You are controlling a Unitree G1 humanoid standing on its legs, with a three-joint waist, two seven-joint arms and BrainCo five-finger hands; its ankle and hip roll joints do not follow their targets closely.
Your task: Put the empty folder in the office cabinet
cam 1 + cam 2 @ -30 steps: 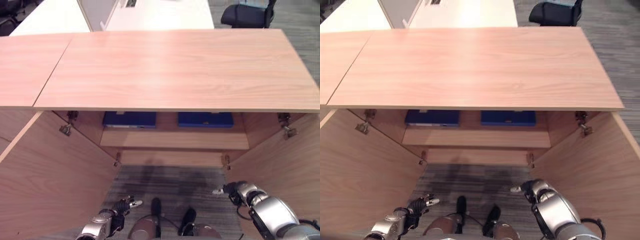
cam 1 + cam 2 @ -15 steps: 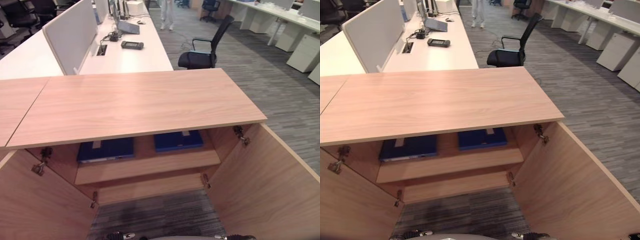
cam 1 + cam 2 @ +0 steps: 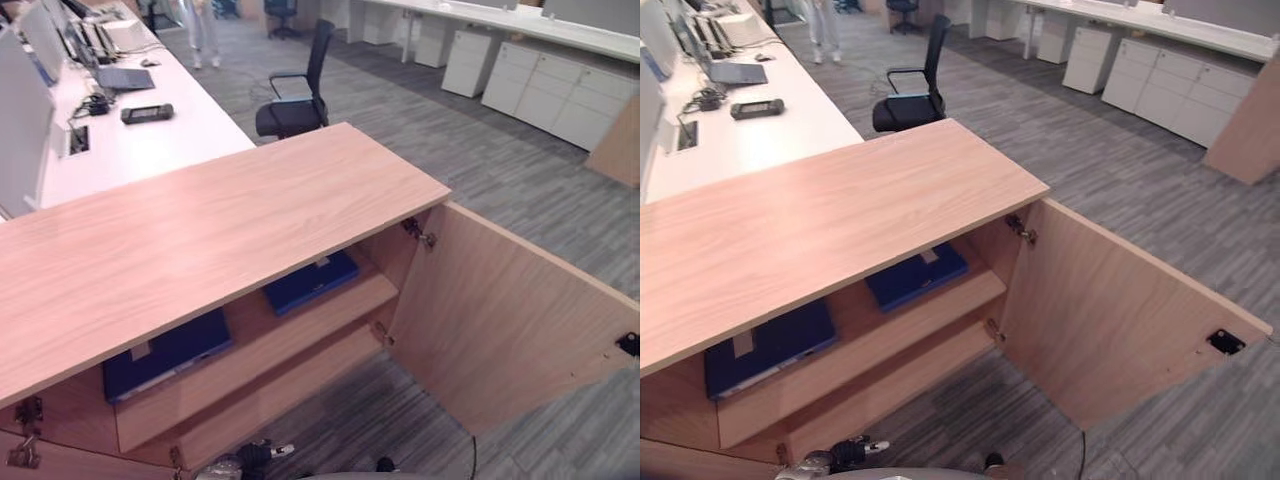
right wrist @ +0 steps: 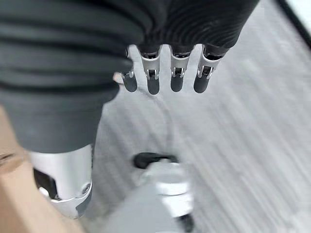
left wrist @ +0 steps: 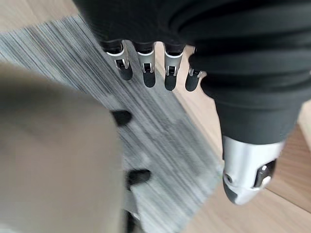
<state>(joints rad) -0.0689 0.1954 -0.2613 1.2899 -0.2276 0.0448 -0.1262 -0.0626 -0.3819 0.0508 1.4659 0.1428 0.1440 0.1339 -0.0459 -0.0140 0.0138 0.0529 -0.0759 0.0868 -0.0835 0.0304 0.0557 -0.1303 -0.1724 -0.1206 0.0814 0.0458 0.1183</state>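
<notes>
From my station I see the office cabinet (image 3: 200, 240) with its doors swung open, the right door (image 3: 500, 310) standing wide over the grey carpet (image 3: 520, 180). Two blue folders lie flat on the cabinet's upper shelf (image 3: 290, 335): one folder (image 3: 165, 352) toward the left, the other folder (image 3: 312, 280) toward the right, well apart from each other. I cannot tell which of them is the empty one. The left robot hand (image 5: 146, 73) hangs low in front of the cabinet, at the bottom edge of the head view, its fingers straight and relaxed, holding nothing. The right robot hand (image 4: 165, 73) is likewise slack over the carpet, fingers straight in a row, nothing in it. Behind the cabinet runs a white surface (image 3: 140, 140) with a laptop (image 3: 125, 77), and a black office chair (image 3: 295, 100) stands beside it.
</notes>
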